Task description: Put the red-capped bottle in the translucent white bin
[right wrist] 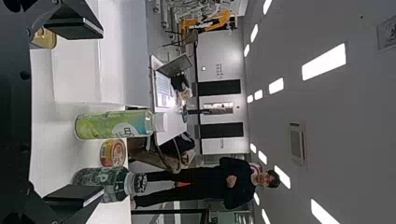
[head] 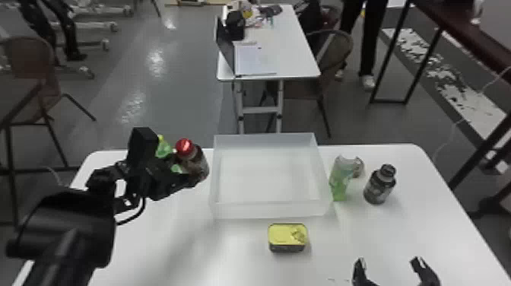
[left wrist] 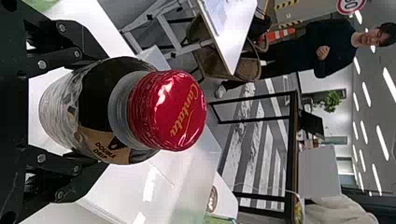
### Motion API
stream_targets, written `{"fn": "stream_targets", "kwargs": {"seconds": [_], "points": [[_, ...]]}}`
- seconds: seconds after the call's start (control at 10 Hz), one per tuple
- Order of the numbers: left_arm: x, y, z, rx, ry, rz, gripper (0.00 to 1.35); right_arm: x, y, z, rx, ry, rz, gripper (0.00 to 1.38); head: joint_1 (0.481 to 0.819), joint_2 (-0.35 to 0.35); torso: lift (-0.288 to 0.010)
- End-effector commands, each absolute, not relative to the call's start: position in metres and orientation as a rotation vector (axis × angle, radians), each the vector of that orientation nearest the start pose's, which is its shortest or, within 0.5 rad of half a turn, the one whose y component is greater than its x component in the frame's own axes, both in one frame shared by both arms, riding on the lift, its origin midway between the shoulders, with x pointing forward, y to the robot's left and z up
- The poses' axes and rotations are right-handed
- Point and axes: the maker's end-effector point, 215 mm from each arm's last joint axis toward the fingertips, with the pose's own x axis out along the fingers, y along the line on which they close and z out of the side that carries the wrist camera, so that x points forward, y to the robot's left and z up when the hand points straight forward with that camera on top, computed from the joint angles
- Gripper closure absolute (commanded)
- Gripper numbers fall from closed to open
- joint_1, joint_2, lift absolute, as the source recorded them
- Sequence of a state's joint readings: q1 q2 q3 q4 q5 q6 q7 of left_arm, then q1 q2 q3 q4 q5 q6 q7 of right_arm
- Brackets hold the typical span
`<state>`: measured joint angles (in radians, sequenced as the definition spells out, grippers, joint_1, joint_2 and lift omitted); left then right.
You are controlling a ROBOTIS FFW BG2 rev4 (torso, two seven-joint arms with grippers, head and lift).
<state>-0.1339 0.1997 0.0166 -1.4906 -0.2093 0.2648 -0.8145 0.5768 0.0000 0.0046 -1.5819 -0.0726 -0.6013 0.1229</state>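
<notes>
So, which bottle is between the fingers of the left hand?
The red-capped bottle, left of the bin; the green bottle and black bottle stand right of the bin.

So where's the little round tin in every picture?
Head view: the round tin is right of centre, partly behind the green bottle.
Left wrist view: near the bottom edge, just right of centre.
Right wrist view: lower left.
Shared landmark: the translucent white bin.
</notes>
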Motion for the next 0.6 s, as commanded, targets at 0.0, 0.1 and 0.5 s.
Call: {"fn": "stream_targets", "kwargs": {"seconds": [0.0,0.1,0.5], "points": [[0.583,0.162,-0.406,0.325,0.363,-0.750,0.82,0.365,-0.211,-0.433,0.063,-0.037,0.085,0.12,0.695,-0.012,0.000],[0.595,0.142,-0.396,0.389,0.363,-0.772,0.82,0.365,-0.211,-0.433,0.064,-0.038,0.085,0.12,0.695,-0.038,0.000],[0.612,0.100,-0.460,0.485,0.498,-0.861,0.82,0.369,-0.212,-0.434,0.074,-0.040,0.085,0.12,0.695,-0.113,0.000]]}}
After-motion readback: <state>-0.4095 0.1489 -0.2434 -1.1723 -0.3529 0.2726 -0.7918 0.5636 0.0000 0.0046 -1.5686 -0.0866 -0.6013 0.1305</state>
